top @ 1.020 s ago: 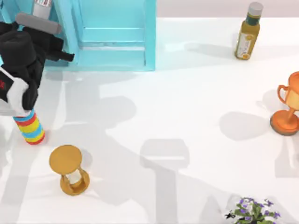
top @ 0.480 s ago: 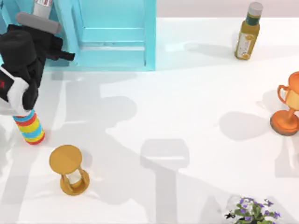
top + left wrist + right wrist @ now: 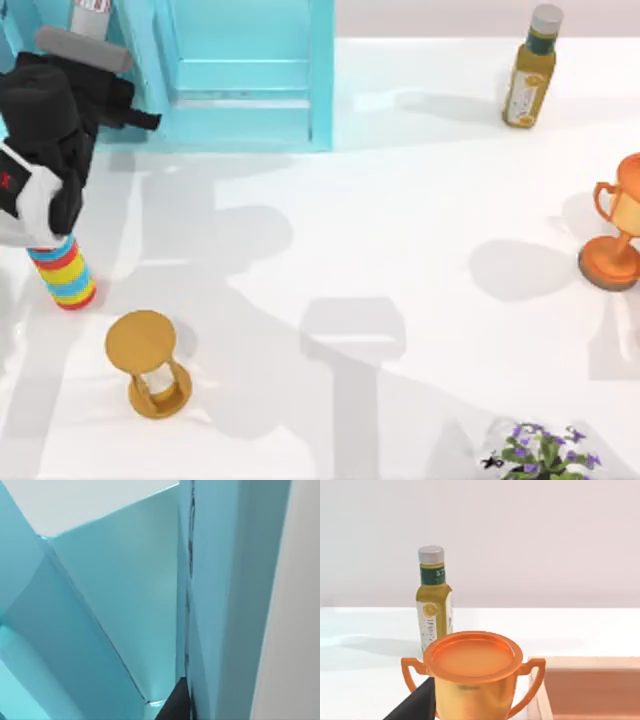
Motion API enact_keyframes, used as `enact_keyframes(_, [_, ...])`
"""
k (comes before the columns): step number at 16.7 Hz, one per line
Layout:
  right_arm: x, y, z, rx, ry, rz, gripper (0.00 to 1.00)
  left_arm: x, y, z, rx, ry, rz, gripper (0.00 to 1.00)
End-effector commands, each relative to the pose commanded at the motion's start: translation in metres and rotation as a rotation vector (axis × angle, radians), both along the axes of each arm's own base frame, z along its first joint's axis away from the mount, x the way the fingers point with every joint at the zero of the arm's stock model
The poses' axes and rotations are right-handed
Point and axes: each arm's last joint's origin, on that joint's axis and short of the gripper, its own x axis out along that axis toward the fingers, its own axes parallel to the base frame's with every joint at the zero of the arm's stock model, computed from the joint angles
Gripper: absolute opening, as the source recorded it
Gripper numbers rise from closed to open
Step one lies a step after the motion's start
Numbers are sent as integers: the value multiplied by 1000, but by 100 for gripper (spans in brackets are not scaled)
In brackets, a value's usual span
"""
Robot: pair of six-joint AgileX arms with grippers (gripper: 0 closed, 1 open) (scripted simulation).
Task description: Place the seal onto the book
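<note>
Two grippers, and we can't tell either one's grip state. Left gripper (image 3: 140,118) is at the table's far left, nosed up against the cyan shelf (image 3: 250,110). Right gripper (image 3: 416,704) is close to the trophy (image 3: 472,680), with the bottle (image 3: 434,597) beyond. Seal and book: we can't tell where they are.

A white table (image 3: 420,200) fills the top view, crossed by soft grey shadows. A cyan shelf unit (image 3: 250,80) stands at its far edge, left of centre. Behind the table, the right wrist view shows a plain pale grey wall (image 3: 530,535), evenly lit.
</note>
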Motion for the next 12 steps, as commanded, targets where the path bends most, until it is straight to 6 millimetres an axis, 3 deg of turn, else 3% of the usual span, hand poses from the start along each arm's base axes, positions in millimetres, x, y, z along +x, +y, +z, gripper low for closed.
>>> enact_keyframes(7, [0,0,0,0,0,0,100,0,3,2,11,3,5,0])
enact_keyframes(9, [0,0,0,0,0,0,100,4,2,25,27,-22,3,0])
enact_keyframes(12, [0,0,0,0,0,0,100,0,3,81,43,-48,-1,0])
